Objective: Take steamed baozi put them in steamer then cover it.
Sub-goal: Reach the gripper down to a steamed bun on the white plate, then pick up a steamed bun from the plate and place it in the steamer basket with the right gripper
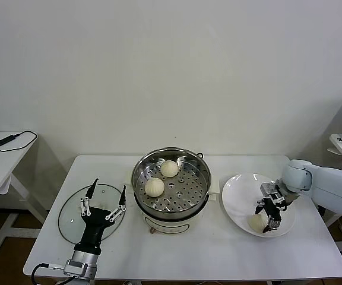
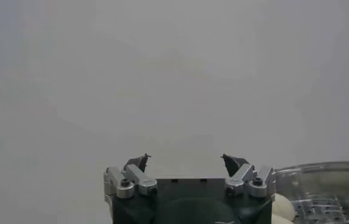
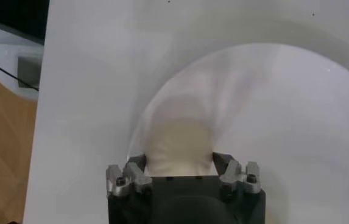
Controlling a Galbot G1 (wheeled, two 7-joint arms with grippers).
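1. Left claw (image 1: 107, 191): raised over the front-left part of the table (image 1: 159, 255), fingers spread wide apart with nothing between them. The left wrist view shows both fingertips (image 2: 139, 162) well separated against the blank wall.
2. Lid (image 1: 76, 221): clear glass with a metal rim, lying flat near the front-left corner of the table, below and behind the left claw, just beside the steamer.
3. Steamer (image 1: 171, 183): shiny steel pot with a perforated tray, standing at the middle of the table, uncovered. Its rim also shows in the left wrist view (image 2: 326, 167).
4. Buns in the steamer: two. One bun (image 1: 154, 187) lies on the tray towards its front-left; the second bun (image 1: 169, 168) lies towards the back. They are near each other, not touching.
5. Plate (image 1: 242, 193): flat, white, on the right part of the table, just beside the steamer.
6. Third bun (image 1: 257, 222): on the front part of the plate.
7. Right claw (image 1: 267, 218): lowered onto the plate, its fingers set either side of the third bun. In the right wrist view the bun (image 3: 177, 146) fills the gap between the fingers (image 3: 139, 164); cannot tell whether they press it.
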